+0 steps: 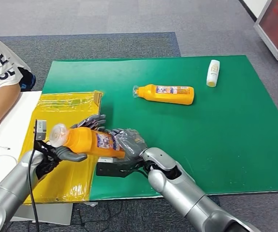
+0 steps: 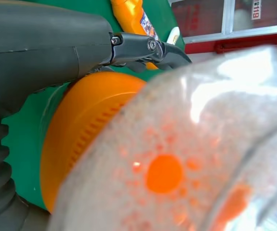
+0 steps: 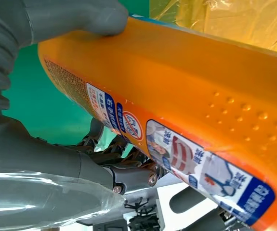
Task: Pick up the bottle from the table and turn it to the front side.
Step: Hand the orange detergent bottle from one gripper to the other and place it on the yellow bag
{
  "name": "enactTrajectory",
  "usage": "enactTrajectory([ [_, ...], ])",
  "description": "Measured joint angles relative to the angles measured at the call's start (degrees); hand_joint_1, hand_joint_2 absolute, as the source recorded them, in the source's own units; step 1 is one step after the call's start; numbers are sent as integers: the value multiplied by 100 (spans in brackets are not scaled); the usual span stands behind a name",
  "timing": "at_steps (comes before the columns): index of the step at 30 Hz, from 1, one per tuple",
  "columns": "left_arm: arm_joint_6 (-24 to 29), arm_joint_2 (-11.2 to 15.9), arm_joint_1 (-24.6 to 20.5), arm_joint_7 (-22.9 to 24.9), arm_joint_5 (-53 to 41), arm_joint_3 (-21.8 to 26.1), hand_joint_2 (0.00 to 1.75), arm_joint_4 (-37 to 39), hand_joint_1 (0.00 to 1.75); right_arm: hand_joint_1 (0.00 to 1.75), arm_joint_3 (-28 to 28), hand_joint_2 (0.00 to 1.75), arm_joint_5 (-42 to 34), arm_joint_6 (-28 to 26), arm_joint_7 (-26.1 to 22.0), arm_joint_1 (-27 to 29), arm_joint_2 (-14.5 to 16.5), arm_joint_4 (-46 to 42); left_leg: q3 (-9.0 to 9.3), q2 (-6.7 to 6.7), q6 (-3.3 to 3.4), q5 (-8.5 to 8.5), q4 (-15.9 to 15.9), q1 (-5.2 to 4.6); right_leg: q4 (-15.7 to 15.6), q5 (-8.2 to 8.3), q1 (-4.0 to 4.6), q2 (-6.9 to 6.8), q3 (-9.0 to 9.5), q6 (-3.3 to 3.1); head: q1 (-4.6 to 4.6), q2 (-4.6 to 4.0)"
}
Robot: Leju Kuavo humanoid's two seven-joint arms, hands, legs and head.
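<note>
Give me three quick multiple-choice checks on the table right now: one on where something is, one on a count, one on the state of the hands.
1. Where does the small white bottle lie?
A. On the yellow sheet
B. Near the far right corner of the green mat
C. In a person's hand

2. How many orange bottles are in the head view?
A. One
B. Two
C. Three

3. What is the state of the held orange bottle?
A. Standing upright on the mat
B. Lying untouched on the mat
C. Held on its side between both hands

Answers:
1. B: it rests on the green mat at its far right, beyond the other orange bottle.
2. B: one is held, one lies on the mat.
3. C: the left hand grips its cap end and the right hand its base end, above the yellow sheet.
</note>
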Motion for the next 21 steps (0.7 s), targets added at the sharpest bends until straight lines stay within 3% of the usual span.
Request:
enactTrajectory([
  [4,28,-2,2,2,23,-12,175,20,175,175,24,175,38,-1,22,-21,17,59,0,0,0,0,0,0,0,0,0,0,0,0,-1,0],
  [18,140,-30,102,-111,117,72,175,43,175,175,-43,175,-376,34,3,18,30,108,-1,0,0,0,0,0,0,0,0,0,0,0,1,0],
  [19,163,-31,119,-112,114,86,175,34,175,157,-62,175,-411,40,-7,32,30,104,-1,0,0,0,0,0,0,0,0,0,0,0,1,0],
  [20,197,-34,144,-115,102,104,175,16,175,127,-88,175,-458,49,-22,52,30,94,-1,0,0,0,0,0,0,0,0,0,0,0,0,0],
  [21,245,-37,177,-121,76,129,175,-12,175,85,-119,175,-517,64,-40,76,30,81,-1,0,0,0,0,0,0,0,0,0,0,0,0,0],
])
